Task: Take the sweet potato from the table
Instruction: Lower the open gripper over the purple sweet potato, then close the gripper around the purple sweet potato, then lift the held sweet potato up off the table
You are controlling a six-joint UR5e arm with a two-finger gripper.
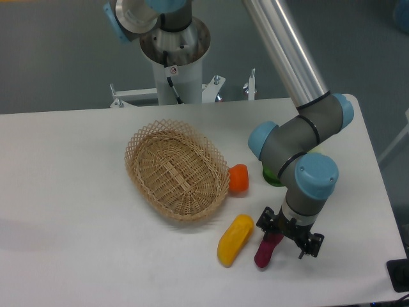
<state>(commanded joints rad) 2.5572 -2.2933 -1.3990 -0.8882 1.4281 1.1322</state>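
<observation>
On the left of the white surface [64, 192] nothing of the task lay. Toward the middle stood a woven wicker basket [177, 169], holding nothing that could be seen. Just beside its right rim sat a small round orange item [238, 178], and nearer the front edge lay a yellow-orange oblong vegetable [235, 239], tilted with its upper end pointing right.

Just right of that vegetable, close to the front edge and toward the right end of the surface, lay the sweet potato [266, 250], dark magenta and slightly curved. It looked to be resting on the surface and not yet lifted. The gripper [288, 236] hung directly over its upper end, with the jaws spread apart, one finger on each side of the tip. Whether either finger touched the skin could not be told from this view.

A green object [273, 176] showed behind the arm's wrist joints, mostly hidden.

As a judgement, the gripper was still coming down and lining up over the sweet potato. What remained was the rest of the descent, the closing of the jaws on it and the lift clear of the surface, so the task stood roughly midway, with the actual pick-up yet to come.
</observation>
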